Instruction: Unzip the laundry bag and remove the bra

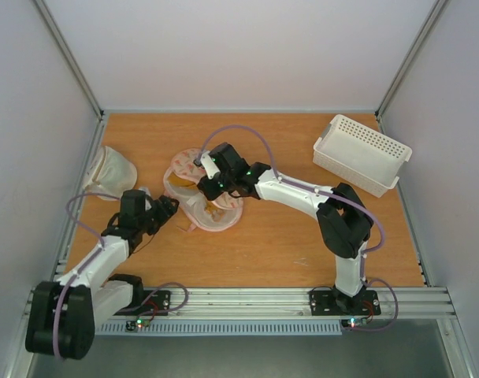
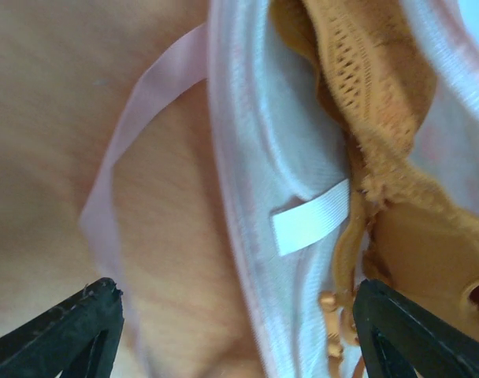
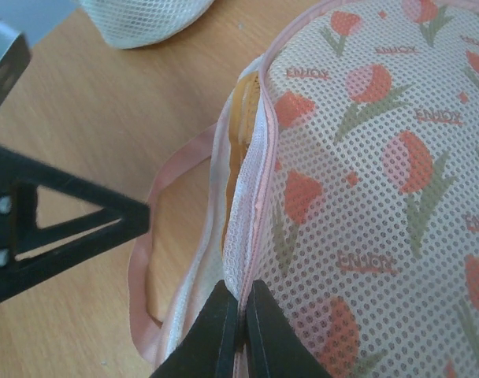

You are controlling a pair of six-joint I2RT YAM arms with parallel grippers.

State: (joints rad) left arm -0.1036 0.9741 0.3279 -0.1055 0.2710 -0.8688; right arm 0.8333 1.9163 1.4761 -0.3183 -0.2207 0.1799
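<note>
- So, the laundry bag [image 1: 204,197] lies on the table [image 1: 302,244], left of centre, btwn the two grippers. The mesh sack [image 1: 109,169] sits near it on the left, and the basket [image 1: 362,153] is well apart at far right.
- Zip looks already open along one side. In the left wrist view we see the bra [image 2: 365,94] through the gap, still inside, w/ its mustard lace edge and a padded cup against the bag's white lining.
- Handling, as we judge it: the bag is thin mesh, light & floppy, so it'll prob. drag along w/ anything pulled out unless it's pinned.
- The bra is soft too, but its cups are padded & springy. The lace band and hooks could snag on the zip teeth.
- Best hold, we think: the exposed lace band near the opening, not the bulky cup. Then draw it out along the gap.
- right gripper [image 3: 239,295]: fingers together, pinched on the bag's pink zip edge, so that lip is held.
- left gripper [image 2: 235,295]: jaws stand wide apart, holding nothing. They straddle the bag's rim, one finger over bare table beside the pink loop [image 2: 121,142], the other over the bra's edge. Touching or just above, we can't tell.
</note>
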